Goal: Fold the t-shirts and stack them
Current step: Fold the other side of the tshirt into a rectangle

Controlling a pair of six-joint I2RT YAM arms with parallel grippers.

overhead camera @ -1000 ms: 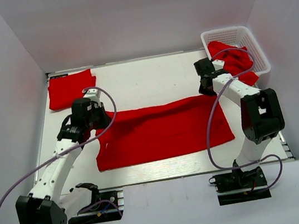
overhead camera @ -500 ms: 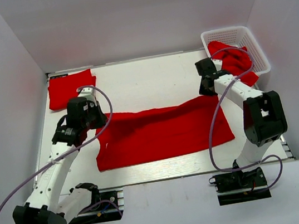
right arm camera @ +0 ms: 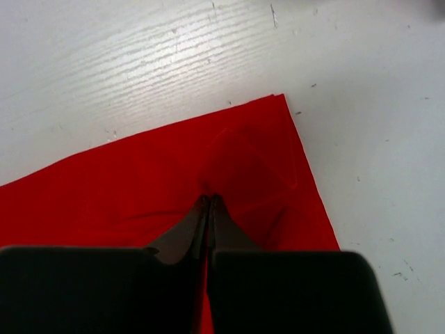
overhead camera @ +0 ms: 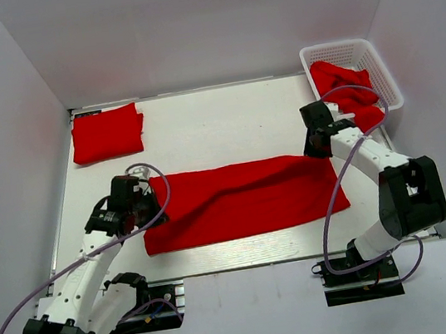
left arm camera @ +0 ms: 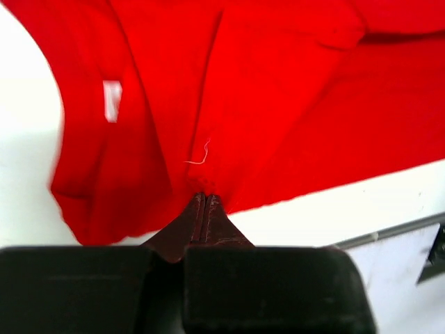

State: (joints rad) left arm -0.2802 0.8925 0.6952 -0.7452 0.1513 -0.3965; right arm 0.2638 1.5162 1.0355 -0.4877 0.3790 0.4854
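1. Spread t-shirt (overhead camera: pixel 245 200): a red shirt lying across the middle of the white table (overhead camera: pixel 217 126), long side running left to right. Its near edge lies flat. Its far part is rumpled, with a dark crease running along it.
2. Left gripper (overhead camera: pixel 151 204): at the left end of the spread t-shirt, low over the cloth. In the left wrist view the jaws are pressed together, and the fingertips (left arm camera: pixel 196 211) pinch a small pucker of red cloth. Creases fan out from the pinch.
3. White label (left arm camera: pixel 111 101): sewn into the cloth to the left of the pinch. A loose pale thread (left arm camera: pixel 200 154) lies just above the fingertips.
4. Right gripper (overhead camera: pixel 319 149): at the far right corner of the spread t-shirt. In the right wrist view the jaws are closed, and the fingertips (right arm camera: pixel 199 216) nip the cloth just inside that corner, where it wrinkles.
5. Folded t-shirt (overhead camera: pixel 106 132): a compact red rectangle at the far left corner of the table, well apart from the spread one.
6. Basket (overhead camera: pixel 331 47): white plastic lattice, at the far right edge of the table.
7. Crumpled t-shirts (overhead camera: pixel 346 90): red cloth heaped in the basket, part of it hanging over the near rim.
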